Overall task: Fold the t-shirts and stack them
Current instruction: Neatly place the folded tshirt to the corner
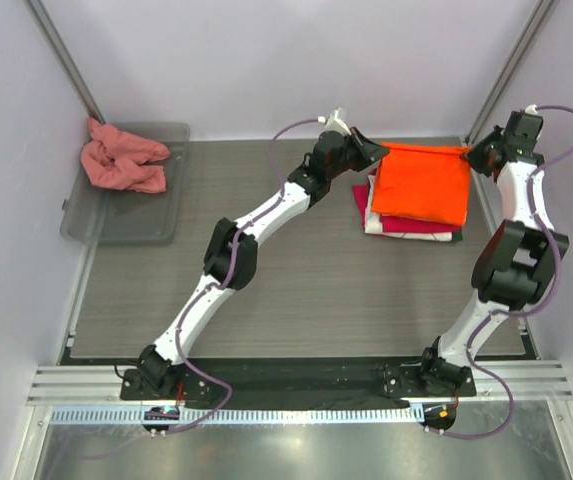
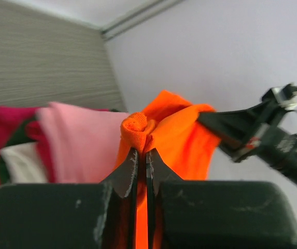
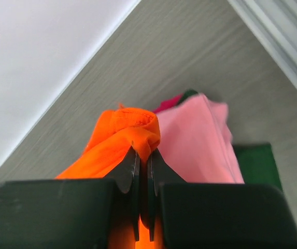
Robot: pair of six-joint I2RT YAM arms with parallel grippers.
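One orange t-shirt [image 1: 421,185], gripped by left pincer [image 2: 142,151], right pincer [image 3: 143,151]

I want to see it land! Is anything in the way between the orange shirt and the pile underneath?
Nothing visible is. The left gripper and right gripper hold the orange t-shirt by its corners over the folded pile, and the pink t-shirt on top looks bare.
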